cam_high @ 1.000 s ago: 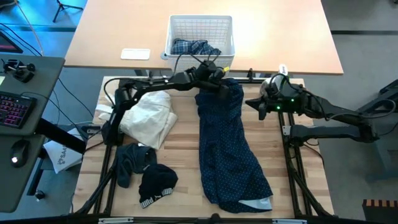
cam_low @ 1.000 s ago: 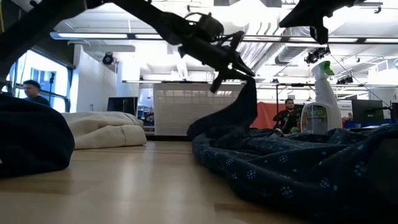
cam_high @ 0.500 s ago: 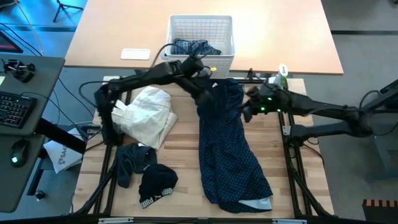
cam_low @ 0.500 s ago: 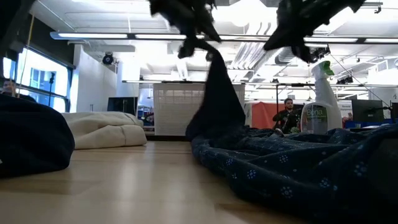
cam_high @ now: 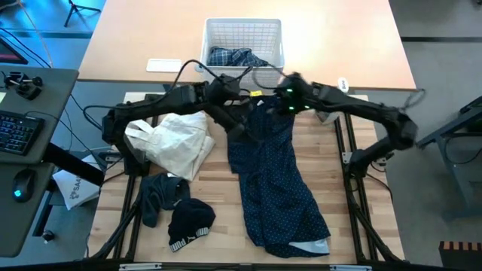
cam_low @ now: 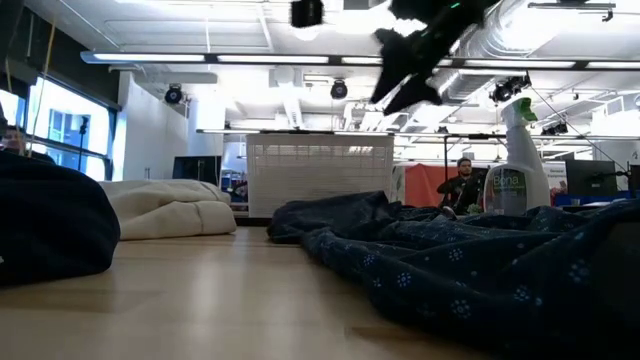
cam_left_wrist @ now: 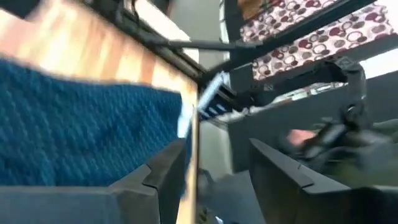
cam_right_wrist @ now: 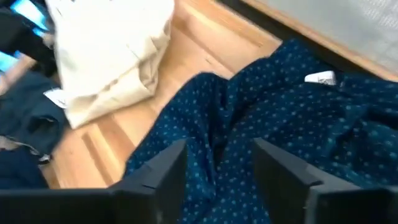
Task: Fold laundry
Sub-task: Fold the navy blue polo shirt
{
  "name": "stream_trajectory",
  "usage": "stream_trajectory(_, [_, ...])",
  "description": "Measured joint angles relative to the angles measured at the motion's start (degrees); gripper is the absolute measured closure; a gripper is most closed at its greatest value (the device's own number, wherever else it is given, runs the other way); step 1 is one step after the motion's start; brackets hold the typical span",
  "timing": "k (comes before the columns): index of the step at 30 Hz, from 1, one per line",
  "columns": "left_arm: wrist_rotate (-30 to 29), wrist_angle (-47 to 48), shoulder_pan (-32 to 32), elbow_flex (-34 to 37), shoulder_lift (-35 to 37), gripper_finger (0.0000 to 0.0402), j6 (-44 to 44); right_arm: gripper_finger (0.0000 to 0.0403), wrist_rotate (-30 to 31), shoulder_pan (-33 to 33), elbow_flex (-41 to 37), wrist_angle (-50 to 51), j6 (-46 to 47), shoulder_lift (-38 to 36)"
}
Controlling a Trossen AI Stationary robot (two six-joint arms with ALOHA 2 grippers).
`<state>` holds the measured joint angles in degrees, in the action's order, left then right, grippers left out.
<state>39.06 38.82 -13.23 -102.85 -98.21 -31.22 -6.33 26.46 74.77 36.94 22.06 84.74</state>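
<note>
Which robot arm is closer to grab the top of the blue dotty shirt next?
Probably the right: the right gripper hangs open directly over the dotted shirt's collar end. The left gripper, also open, sits high above the shirt's upper left part.

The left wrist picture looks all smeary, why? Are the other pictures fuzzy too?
Left wrist view: streaked, as if by motion; the navy dotted shirt and the room are smeared. Right wrist view: softer blur, yet the shirt's dots and white label show. Low view: nearest cloth out of focus, bright ceiling lights make the arms dark shapes. High view: sharp, evenly lit.
</note>
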Motion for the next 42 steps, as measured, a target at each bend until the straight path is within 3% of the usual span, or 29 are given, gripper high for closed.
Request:
stream_trajectory(2, [-0.5, 3.2, 0.7, 0.1, 2.3, 0.0242, -1.5, 0.0202, -1.2, -0.5, 3.2, 0.6, -1.2, 5.1])
stream_trajectory(6, [-8.7, 11.6, 3.0, 0.0, 10.4, 0.0249, -1.8, 0.0180, -1.1, -2.4, 10.2, 0.5, -1.4, 15.5])
stream_trajectory(8, [-15.5, 15.9, 4.4, 0.0, 14.9, 0.0252, -1.9, 0.0179, 0.0, -3.1, 14.2, 0.5, -1.6, 20.8])
stream_trajectory(14, [-43.3, 23.5, 8.3, 0.0, 26.0, 0.0254, -7.9, 0.0194, 2.3, -4.5, 28.1, 0.4, -2.0, 36.4])
stream_trajectory(19, [-54.9, 25.8, 10.6, 0.0, 30.5, 0.0254, -11.7, 0.0214, 3.8, -4.5, 38.6, 3.5, -0.3, 47.4])
stream_trajectory(25, [-58.4, 29.2, 11.5, 0.0, 31.3, 0.0254, -11.4, 0.0266, 1.9, -4.4, 44.5, 7.7, -0.2, 54.7])
stream_trajectory(31, [-59.5, 31.5, 11.4, 0.0, 29.5, 0.0255, -8.4, 0.0388, 1.4, -4.8, 44.4, 10.4, -2.9, 54.2])
stream_trajectory(35, [-59.9, 31.6, 11.4, 0.0, 28.6, 0.0255, -6.1, 0.0390, -0.1, -4.7, 44.4, 14.4, -4.3, 50.9])
stream_trajectory(42, [-61.7, 32.3, 11.4, 0.0, 28.1, 0.0255, -4.9, 0.0400, -2.5, -5.3, 44.4, 18.5, -9.1, 38.2])
